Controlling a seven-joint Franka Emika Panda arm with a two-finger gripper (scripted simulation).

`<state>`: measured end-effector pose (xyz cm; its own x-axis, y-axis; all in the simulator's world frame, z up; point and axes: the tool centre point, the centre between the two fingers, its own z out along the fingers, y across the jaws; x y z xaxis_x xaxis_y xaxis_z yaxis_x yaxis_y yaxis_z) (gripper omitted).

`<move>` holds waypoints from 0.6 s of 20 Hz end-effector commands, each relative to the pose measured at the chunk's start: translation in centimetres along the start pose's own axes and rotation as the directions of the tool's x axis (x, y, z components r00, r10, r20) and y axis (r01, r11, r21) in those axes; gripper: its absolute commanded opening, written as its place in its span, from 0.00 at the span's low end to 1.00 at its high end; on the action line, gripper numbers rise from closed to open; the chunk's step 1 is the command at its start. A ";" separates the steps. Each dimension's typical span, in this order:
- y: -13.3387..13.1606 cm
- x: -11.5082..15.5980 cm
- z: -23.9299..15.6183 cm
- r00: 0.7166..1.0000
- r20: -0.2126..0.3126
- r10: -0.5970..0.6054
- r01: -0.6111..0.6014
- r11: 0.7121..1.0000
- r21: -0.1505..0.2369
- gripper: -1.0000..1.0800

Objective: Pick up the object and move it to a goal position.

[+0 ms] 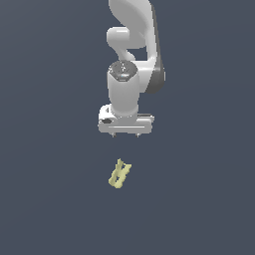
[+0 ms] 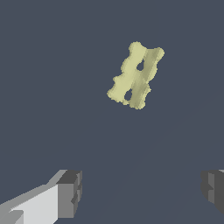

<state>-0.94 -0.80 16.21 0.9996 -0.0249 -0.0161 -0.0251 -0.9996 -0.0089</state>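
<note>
I have the end effector (image 1: 125, 134) hanging over the dark desk (image 1: 45, 199) with its fingers (image 2: 70, 192) spread wide and nothing between them. The object (image 1: 119, 174), a small pale-yellow forked piece, lies flat on the desk just below the centre of the exterior view, directly under the end effector in the frame but clearly apart from it. In the wrist view it sits in the upper right of the frame, beyond the gap between the fingers, so I judge I am not yet centred over it.

The step in hand is the approach. To do it well I would first slide across until the object lies midway between the two fingers in the wrist view, and only then descend. The piece lies tilted, its long axis running from upper right to lower left in both views, so I would turn the wrist until the fingers close across its narrow width, not along its length. It is small and low, so I would go down almost to the desk before closing, slowly, so a fingertip does not nudge it aside.

I see no goal marker in either view.
</note>
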 end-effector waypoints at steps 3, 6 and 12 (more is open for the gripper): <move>-0.3 0.0 0.0 1.000 0.001 -0.001 0.001 1.000 0.002 0.96; -2.0 -0.2 -0.2 1.000 0.006 -0.010 0.010 1.000 0.013 0.96; -3.5 -0.7 -0.4 1.000 0.011 -0.024 0.024 0.999 0.023 0.96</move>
<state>-1.47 2.64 16.69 0.9997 -0.0007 -0.0256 -0.0015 -0.9995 -0.0315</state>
